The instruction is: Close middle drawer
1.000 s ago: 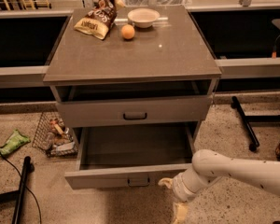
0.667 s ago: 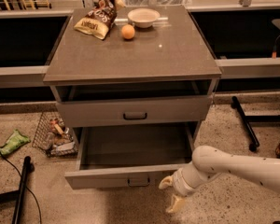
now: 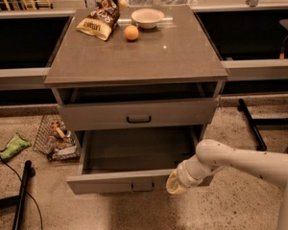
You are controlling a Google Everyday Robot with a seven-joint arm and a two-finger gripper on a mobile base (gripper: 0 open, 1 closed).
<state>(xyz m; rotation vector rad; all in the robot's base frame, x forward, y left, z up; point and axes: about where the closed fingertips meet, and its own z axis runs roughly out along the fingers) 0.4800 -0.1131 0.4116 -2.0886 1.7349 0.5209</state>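
Observation:
The middle drawer is pulled far out of the grey cabinet, and its empty inside shows. Its small dark loop handle sits at the centre of the flat front. My gripper is on the end of the white arm that reaches in from the right. It is at the right end of this drawer's front, level with it; I cannot tell whether it touches. The top drawer above is out a little. The lowest drawer is hidden under the open one.
On the cabinet top lie a snack bag, an orange and a white bowl. A wire basket with rubbish stands on the floor at the left, with a green wrapper and a black cable.
My gripper has moved towards the cabinet and slightly left, up to the right end of the middle drawer's front. The drawer has not visibly moved.

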